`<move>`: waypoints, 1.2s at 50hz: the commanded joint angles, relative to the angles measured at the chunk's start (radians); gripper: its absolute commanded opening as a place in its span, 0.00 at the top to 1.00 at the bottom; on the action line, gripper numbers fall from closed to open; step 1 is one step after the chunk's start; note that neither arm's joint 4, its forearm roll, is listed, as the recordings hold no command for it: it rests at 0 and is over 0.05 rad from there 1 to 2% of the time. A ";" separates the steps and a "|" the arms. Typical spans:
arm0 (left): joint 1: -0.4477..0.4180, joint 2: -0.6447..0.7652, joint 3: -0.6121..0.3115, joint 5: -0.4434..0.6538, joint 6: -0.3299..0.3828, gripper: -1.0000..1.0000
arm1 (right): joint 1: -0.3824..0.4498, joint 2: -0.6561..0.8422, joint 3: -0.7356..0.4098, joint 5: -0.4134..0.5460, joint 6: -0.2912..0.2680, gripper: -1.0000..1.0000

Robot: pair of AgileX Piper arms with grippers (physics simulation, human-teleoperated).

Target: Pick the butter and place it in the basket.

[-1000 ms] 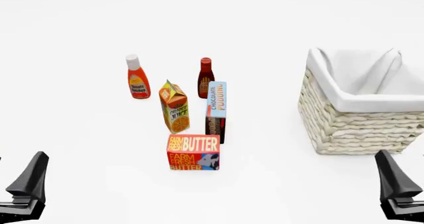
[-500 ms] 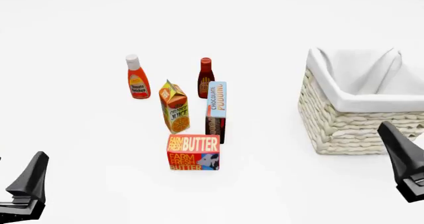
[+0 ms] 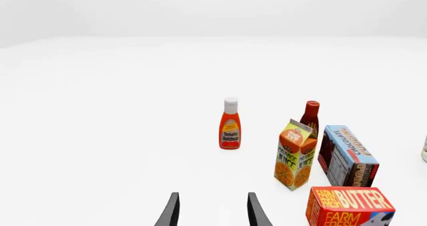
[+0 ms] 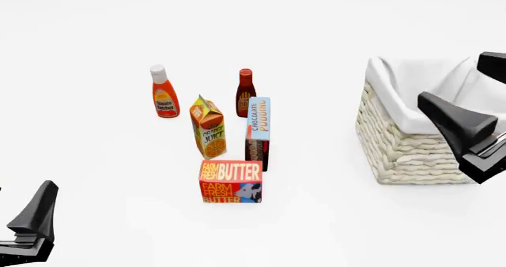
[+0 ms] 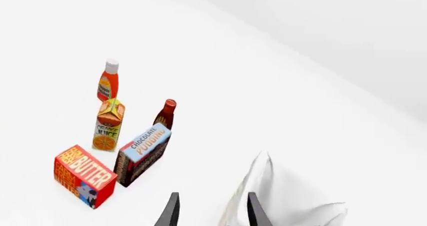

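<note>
Front view is showing the butter (image 4: 230, 182) sitting untouched before the pudding box (image 4: 258, 133), long side crosswise; the right gripper (image 4: 474, 110) (jaws parted, empty) is hovering over the basket (image 4: 411, 148), butter lying well leftward

My left gripper (image 4: 32, 216) low at near left, fingers parted, my right gripper (image 4: 463, 125) raised at right, tilted leftward, fingers parted too

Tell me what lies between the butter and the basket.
Nothing. In the front view, the stretch from the butter to the basket is bare white table. The pudding box stands behind the butter, off that line.
</note>
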 commanded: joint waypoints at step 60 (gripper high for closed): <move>0.000 0.000 0.000 0.000 0.000 0.00 | 0.505 0.801 -0.844 0.532 0.094 0.00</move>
